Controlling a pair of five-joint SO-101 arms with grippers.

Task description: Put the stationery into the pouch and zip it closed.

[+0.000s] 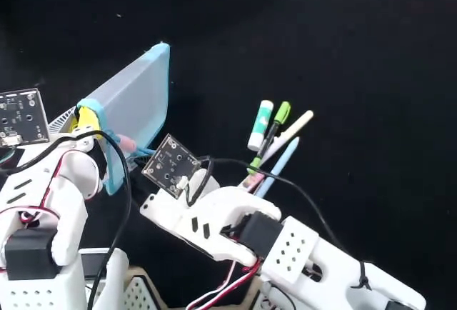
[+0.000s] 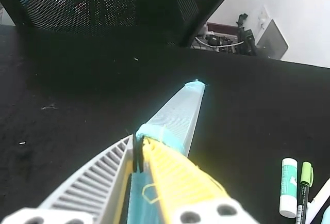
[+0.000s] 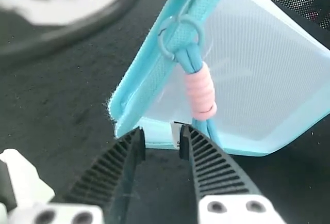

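Pouch (image 1: 139, 99) (image 2: 178, 115) (image 3: 258, 79): pale blue mesh with turquoise trim, held up on edge at the left of the black table (image 1: 357, 53); its near corner is clamped by the left gripper (image 1: 89, 121) (image 2: 139, 141), whose yellow and grey fingers are pressed together on the trim, the body of the pouch running away toward the far side.

Zip pull (image 1: 127, 142) (image 3: 201, 92): blue cord with a pink bead, hung from a ring (image 3: 178, 35) at the pouch's near end; it is seen just beyond the right gripper (image 3: 160, 133), whose black ribbed fingers are set narrowly apart with nothing clamped; the cord's tail is seen beside one fingertip, though contact cannot be told.

Stationery, laid loose on the table to the right of the pouch and well apart from it: glue stick (image 1: 260, 126) (image 2: 287, 187); green marker (image 1: 280, 116) (image 2: 305, 182) beside it; cream pen (image 1: 296, 126); blue pen (image 1: 282, 158); the pens are fanned, their near ends gathered together.
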